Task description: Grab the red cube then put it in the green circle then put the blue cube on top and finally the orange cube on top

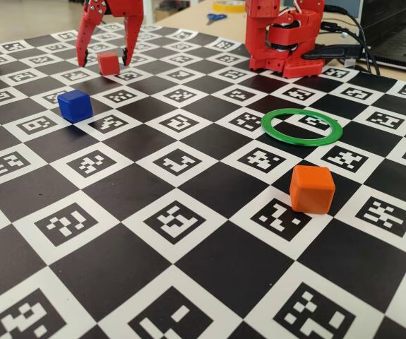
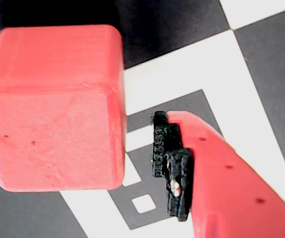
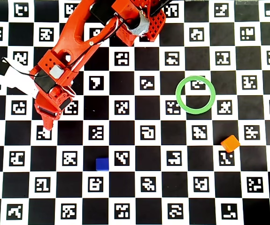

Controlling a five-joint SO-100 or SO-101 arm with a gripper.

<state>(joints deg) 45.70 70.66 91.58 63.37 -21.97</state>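
The jaws stand wide astride the red cube [image 1: 108, 63] near the counter's far-left corner in the fixed view, not touching it. The blue cube [image 1: 74, 105] sits nearby; the green circle [image 1: 302, 127] lies empty, the orange cube [image 1: 312, 188] just beside it.

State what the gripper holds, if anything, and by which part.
Nothing is held. The open gripper straddles the red cube, which sits on the mat; the wrist view shows a gap between cube and finger pad.
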